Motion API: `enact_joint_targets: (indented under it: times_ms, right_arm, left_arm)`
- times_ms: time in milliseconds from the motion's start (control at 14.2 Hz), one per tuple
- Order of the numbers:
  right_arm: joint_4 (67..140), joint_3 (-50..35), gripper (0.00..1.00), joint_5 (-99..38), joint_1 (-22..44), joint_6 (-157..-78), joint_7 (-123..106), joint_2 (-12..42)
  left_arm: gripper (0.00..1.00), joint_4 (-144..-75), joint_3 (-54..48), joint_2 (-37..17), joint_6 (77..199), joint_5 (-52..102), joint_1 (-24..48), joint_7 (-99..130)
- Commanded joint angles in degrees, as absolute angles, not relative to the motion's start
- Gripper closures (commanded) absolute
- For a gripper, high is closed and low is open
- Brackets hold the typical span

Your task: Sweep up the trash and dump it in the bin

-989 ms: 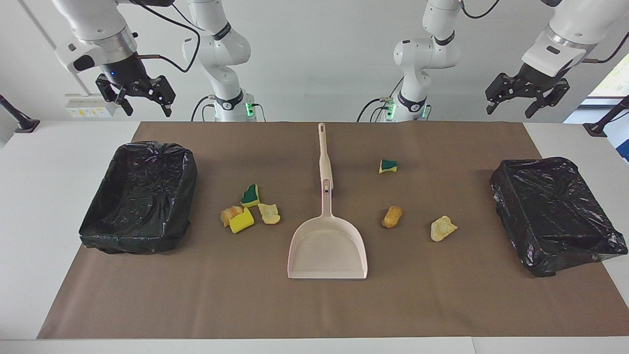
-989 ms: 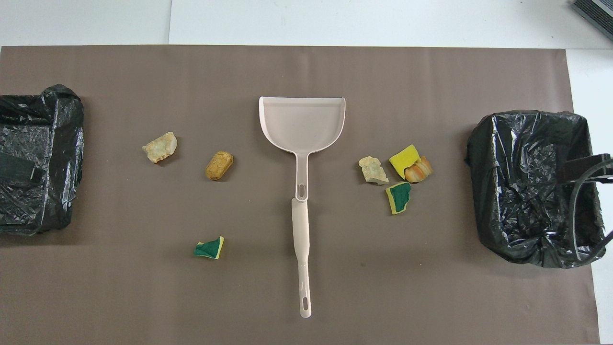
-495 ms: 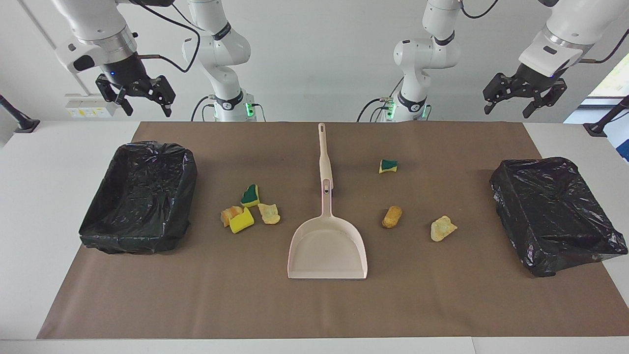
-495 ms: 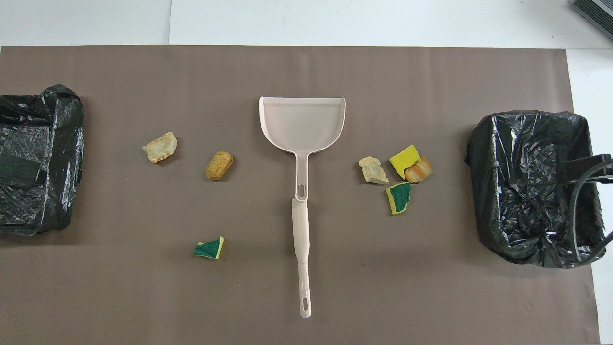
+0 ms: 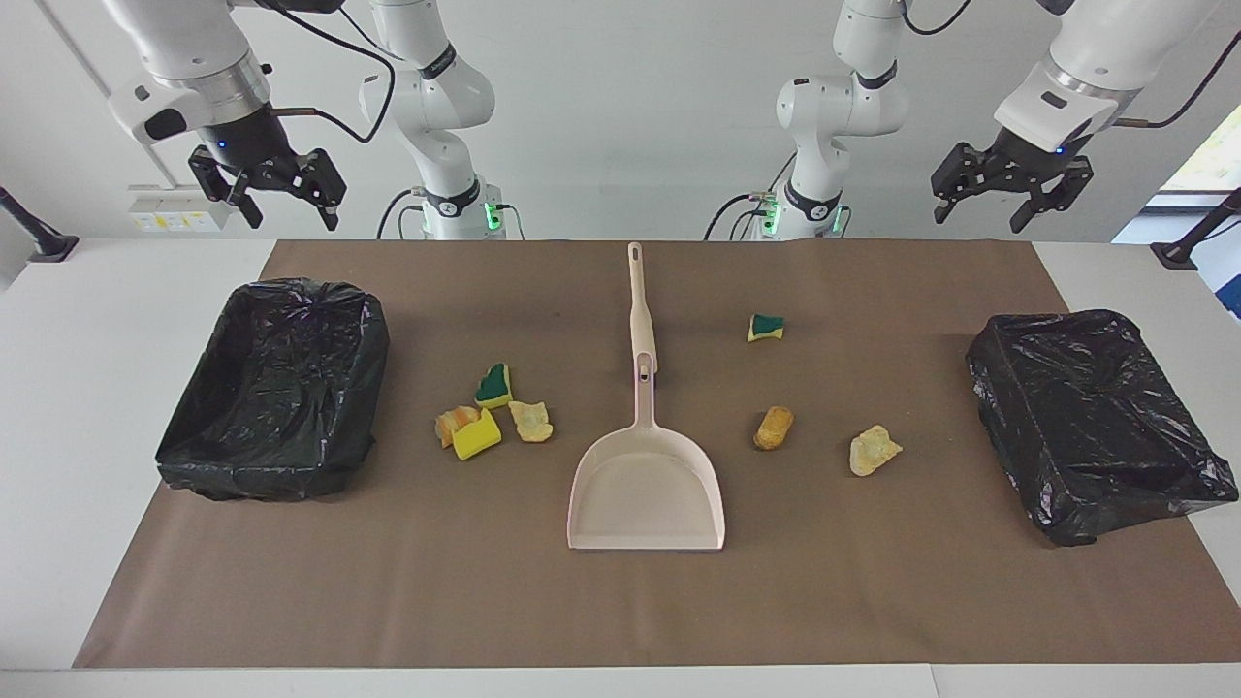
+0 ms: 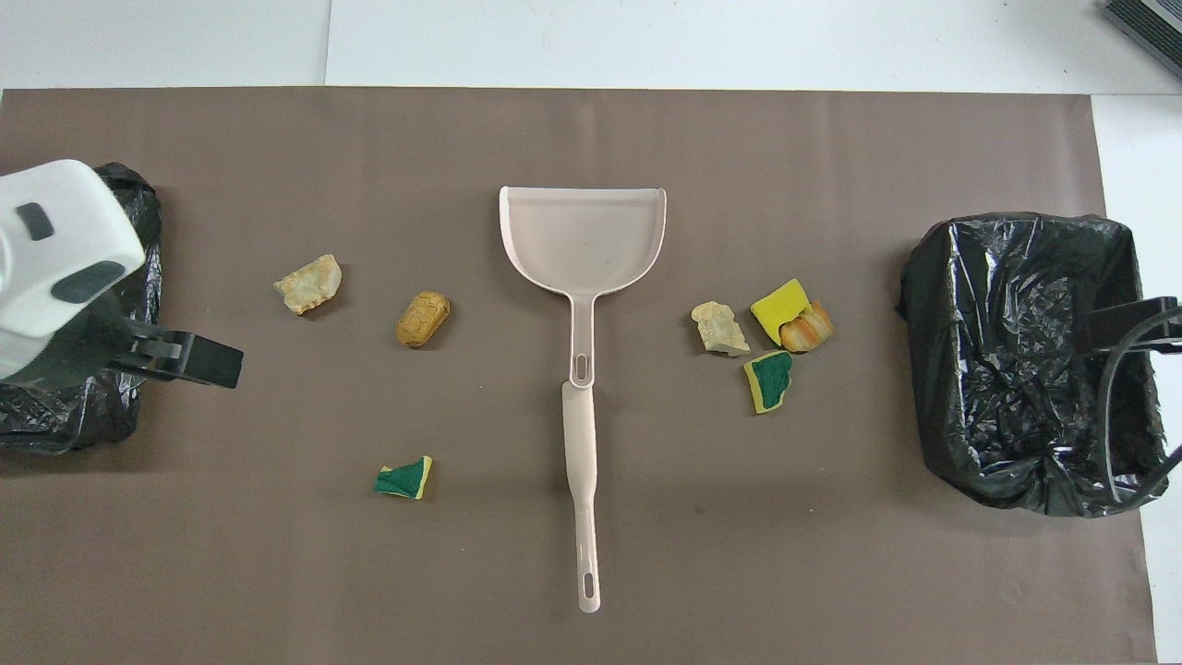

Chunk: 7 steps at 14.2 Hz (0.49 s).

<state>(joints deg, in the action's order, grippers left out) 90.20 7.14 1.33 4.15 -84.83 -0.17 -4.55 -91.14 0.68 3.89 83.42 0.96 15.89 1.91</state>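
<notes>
A beige dustpan point(image 5: 648, 490) lies flat mid-mat with its handle point(image 5: 637, 291) pointing toward the robots; it also shows in the overhead view point(image 6: 584, 235). Trash lies on both sides of it. Toward the right arm's end are a green-backed sponge bit point(image 5: 494, 386), a yellow sponge bit point(image 5: 476, 436), an orange lump point(image 5: 453, 422) and a tan lump point(image 5: 531, 421). Toward the left arm's end are a green sponge bit point(image 5: 767, 328), a bread-like lump point(image 5: 774, 428) and a tan lump point(image 5: 874, 450). My left gripper point(image 5: 999, 199) is open, empty and raised high. My right gripper point(image 5: 289, 199) waits open and empty, high up.
Two bins lined with black bags stand on the brown mat, one at the right arm's end point(image 5: 276, 388) and one at the left arm's end point(image 5: 1096, 417). In the overhead view the left gripper point(image 6: 185, 358) covers the rim of the bin point(image 6: 55, 416) at its end.
The left gripper has moved toward the middle of the table and now shows in the overhead view over its bin's edge. The right arm, dustpan and trash have not moved.
</notes>
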Motion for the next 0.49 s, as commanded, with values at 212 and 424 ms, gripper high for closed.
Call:
enact_joint_targets:
  times_ms: [212, 424]
  right_arm:
    - [91.41, 7.03, 0.00, 1.05, 3.96, -85.69, -1.41, -5.63]
    - [91.41, 7.12, 0.00, 1.05, 3.96, -85.69, -1.41, -5.63]
  left_arm:
    - [0.00, -107.11, 1.23, 6.86, 99.54, 0.88, 31.79, 22.19]
    - [0.00, -112.49, 1.23, 6.16, 105.72, 0.88, 38.04, 27.85]
